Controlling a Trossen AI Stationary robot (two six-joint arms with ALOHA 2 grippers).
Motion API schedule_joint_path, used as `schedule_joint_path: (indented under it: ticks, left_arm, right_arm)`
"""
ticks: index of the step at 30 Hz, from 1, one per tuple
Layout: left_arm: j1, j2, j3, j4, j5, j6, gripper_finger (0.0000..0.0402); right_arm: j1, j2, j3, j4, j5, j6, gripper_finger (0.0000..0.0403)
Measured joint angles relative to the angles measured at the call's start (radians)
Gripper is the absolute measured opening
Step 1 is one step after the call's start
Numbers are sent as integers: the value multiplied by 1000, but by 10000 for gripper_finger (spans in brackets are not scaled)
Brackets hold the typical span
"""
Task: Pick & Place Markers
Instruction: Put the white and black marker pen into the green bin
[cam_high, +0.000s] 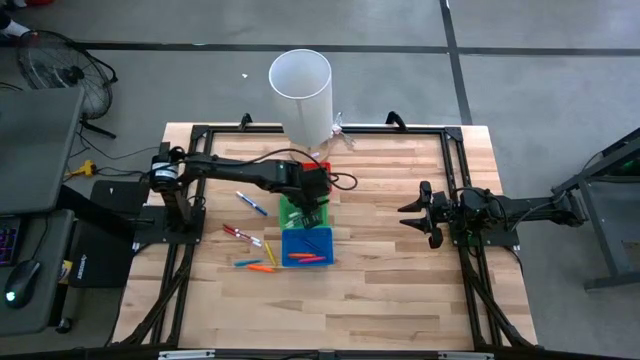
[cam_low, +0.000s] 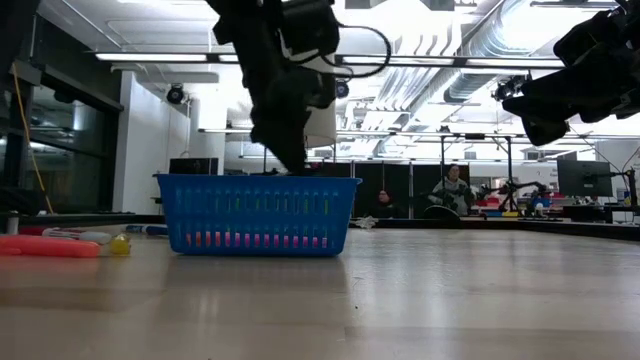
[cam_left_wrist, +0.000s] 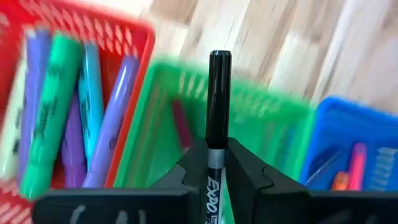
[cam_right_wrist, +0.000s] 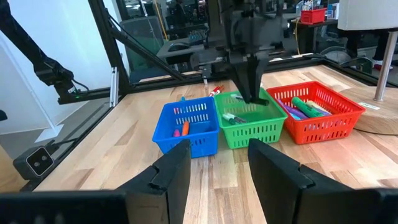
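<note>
My left gripper (cam_high: 310, 205) (cam_left_wrist: 217, 162) hangs over the green bin (cam_high: 297, 212) (cam_right_wrist: 249, 124), shut on a black-and-white marker (cam_left_wrist: 217, 106). The green bin stands between the red bin (cam_right_wrist: 317, 115) and the blue bin (cam_high: 307, 245) (cam_low: 255, 213). Purple, green and blue markers (cam_left_wrist: 62, 112) lie in the red bin, orange and pink ones (cam_right_wrist: 185, 127) in the blue bin. Several loose markers (cam_high: 250, 240) lie on the table left of the bins. My right gripper (cam_high: 420, 215) (cam_right_wrist: 217, 168) waits open at the table's right side, touching nothing. My left gripper pinches the black-and-white marker between its two fingers at the white barrel (cam_left_wrist: 216, 177), just behind the black cap. The fingers come from above, pointing down, and the marker lies crosswise to them, about level. Its cap end (cam_left_wrist: 219, 68) sticks out sideways from the fingertips, toward the table's right side.
A tall white cylinder (cam_high: 300, 95) stands on a wooden base at the table's far edge behind the red bin. A black frame (cam_high: 190, 135) runs around the tabletop. Bare wood (cam_high: 390, 270) lies between the bins and my right arm. People sit far back in the room (cam_low: 455, 190).
</note>
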Motion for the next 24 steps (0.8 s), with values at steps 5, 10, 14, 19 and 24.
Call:
schedule_joint_path:
  ticks: [5,10,14,19,24]
  left_arm:
    - [0,21,-5,0,-8,0,47]
    - [0,17,-2,-10,-1,0,52]
    - [0,17,-2,-32,6,-10,53]
    - [0,17,-2,-60,6,-30,54]
    - [0,17,-2,-66,8,-29,54]
  right_arm:
    - [0,0,0,-1,0,0,149]
    - [0,0,0,-1,0,0,149]
    - [0,0,0,-1,0,0,149]
    - [0,0,0,-1,0,0,149]
    - [0,0,0,-1,0,0,149]
